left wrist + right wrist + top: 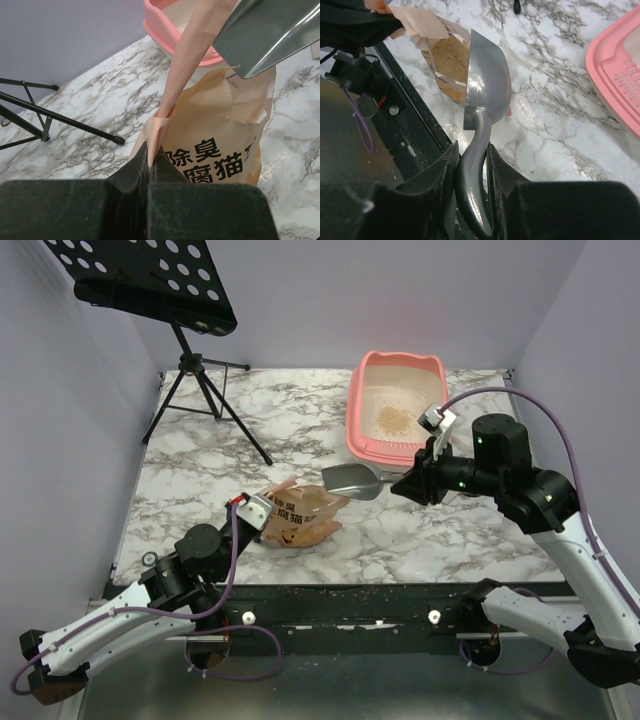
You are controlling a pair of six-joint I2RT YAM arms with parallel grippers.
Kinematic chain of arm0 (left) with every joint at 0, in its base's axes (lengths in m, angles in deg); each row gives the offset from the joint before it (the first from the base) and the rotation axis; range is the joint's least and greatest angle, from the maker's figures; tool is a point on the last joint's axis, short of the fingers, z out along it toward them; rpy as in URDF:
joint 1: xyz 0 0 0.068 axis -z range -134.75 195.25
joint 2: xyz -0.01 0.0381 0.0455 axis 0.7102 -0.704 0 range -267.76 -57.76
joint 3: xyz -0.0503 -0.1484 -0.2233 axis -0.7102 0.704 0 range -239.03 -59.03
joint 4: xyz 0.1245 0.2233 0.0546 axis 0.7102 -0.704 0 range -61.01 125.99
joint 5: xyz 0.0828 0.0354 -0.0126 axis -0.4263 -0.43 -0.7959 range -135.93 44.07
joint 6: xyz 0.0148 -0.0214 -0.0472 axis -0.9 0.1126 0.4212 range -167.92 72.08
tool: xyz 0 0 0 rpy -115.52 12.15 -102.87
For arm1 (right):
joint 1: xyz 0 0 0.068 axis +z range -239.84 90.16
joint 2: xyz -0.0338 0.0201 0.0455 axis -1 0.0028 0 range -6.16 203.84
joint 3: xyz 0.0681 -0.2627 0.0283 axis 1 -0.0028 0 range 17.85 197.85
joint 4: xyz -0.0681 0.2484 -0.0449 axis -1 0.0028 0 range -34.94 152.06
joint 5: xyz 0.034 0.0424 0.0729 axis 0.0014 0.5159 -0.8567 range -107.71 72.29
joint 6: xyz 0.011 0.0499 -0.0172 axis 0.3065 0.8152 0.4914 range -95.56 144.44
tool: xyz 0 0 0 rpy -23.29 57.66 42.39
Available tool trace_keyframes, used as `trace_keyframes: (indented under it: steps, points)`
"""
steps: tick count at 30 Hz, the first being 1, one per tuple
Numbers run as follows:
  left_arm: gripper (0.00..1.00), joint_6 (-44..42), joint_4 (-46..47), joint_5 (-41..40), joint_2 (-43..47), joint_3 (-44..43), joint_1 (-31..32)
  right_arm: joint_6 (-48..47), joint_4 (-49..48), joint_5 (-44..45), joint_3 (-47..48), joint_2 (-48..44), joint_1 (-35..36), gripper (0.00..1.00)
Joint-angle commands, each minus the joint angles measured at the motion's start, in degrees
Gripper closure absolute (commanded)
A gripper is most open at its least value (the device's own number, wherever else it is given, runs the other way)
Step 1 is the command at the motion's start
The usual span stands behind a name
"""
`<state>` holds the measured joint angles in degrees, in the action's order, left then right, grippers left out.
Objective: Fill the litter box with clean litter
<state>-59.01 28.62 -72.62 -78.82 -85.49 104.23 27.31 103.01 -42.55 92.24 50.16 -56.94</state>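
The pink litter box (355, 410) stands at the back right of the marble table, with a small patch of clean litter (393, 420) on its pale floor. An orange-tan printed bag (300, 515) lies near the front centre, and my left gripper (255, 512) is shut on its top edge. In the left wrist view the left gripper (148, 155) pinches that paper fold of the bag (220, 150). My right gripper (471, 150) is shut on the handle of a grey metal scoop (487, 85). The scoop (352, 478) hangs between bag and box. Tan granules (447, 57) show inside the bag's mouth.
A black tripod music stand (200, 390) occupies the back left, its perforated desk (150, 275) overhanging. The black front rail (340, 605) runs along the table's near edge. Purple walls close in the sides and back. The litter box's rim (615, 65) lies right of the scoop.
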Motion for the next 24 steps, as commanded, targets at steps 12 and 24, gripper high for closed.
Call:
trace_keyframes:
  steps: [12, 24]
  points:
    - [1.0, 0.46, 2.02, 2.26, -0.83, -1.84, -0.18, -7.0, -2.24, -2.94, 2.25, -0.16, 3.48, 0.99]
    - [1.0, 1.42, 1.67, 4.9, -1.7, -2.28, -0.18, -12.71, -2.15, 2.95, 2.07, 3.8, 8.49, 0.99]
